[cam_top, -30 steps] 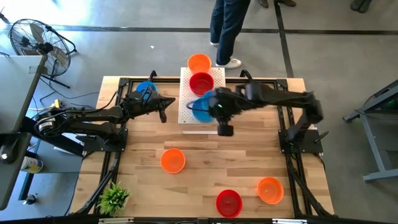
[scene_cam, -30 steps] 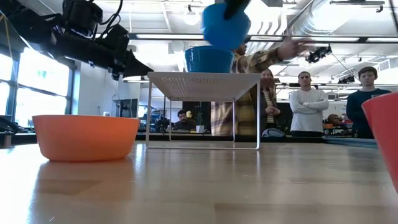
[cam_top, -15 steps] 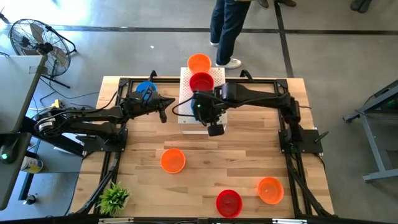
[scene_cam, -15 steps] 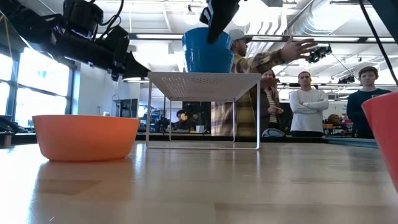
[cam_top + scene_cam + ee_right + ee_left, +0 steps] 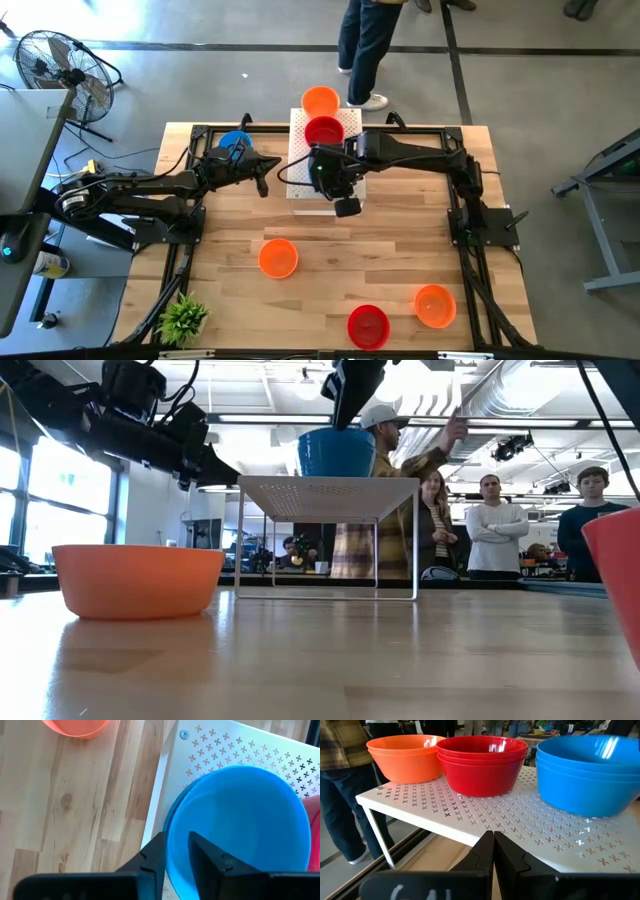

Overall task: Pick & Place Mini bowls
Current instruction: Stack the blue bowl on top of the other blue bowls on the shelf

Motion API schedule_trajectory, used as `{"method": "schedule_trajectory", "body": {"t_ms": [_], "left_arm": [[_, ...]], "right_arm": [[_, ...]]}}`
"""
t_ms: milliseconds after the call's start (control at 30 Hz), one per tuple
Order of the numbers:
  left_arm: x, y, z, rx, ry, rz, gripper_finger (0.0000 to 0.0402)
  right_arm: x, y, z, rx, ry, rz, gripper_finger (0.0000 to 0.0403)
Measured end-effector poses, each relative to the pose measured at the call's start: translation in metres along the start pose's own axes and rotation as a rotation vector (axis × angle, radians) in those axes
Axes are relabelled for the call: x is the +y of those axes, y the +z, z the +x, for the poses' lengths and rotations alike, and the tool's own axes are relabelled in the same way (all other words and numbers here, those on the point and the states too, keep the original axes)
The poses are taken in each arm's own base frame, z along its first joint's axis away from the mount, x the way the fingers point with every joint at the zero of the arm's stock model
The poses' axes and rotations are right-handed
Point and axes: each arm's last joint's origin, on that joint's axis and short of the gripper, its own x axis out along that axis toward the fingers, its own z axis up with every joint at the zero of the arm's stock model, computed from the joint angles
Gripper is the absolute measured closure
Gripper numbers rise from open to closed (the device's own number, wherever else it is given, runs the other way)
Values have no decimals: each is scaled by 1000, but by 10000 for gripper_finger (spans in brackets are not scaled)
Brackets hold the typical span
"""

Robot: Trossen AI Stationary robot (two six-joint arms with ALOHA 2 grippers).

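You see the right hand (image 5: 175,851) has brought the blue bowl (image 5: 240,825) down onto the blue stack at the white platform's (image 5: 235,747) near edge, and its fingers now loosen.

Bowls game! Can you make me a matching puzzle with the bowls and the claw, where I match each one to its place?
Things:
1. blue bowls
2. red bowls
3. lone red bowl
4. left claw

Places:
A. middle of the white platform
B. shut, facing the platform
C. wooden table, near edge
D. under the right claw

Pairs: 1-D, 2-A, 3-C, 4-B
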Motion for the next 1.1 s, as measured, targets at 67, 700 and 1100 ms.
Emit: {"method": "schedule_trajectory", "body": {"t_ms": [67, 700, 1100], "left_arm": [[0, 0, 0, 0, 0, 0, 396], [0, -1, 0, 10, 0, 19, 396], [0, -1, 0, 14, 0, 19, 396]], "right_arm": [[0, 0, 0, 0, 0, 1, 325], [-2, -32, -27, 148, 26, 127, 396], [-13, -38, 11, 177, 64, 129, 402]]}}
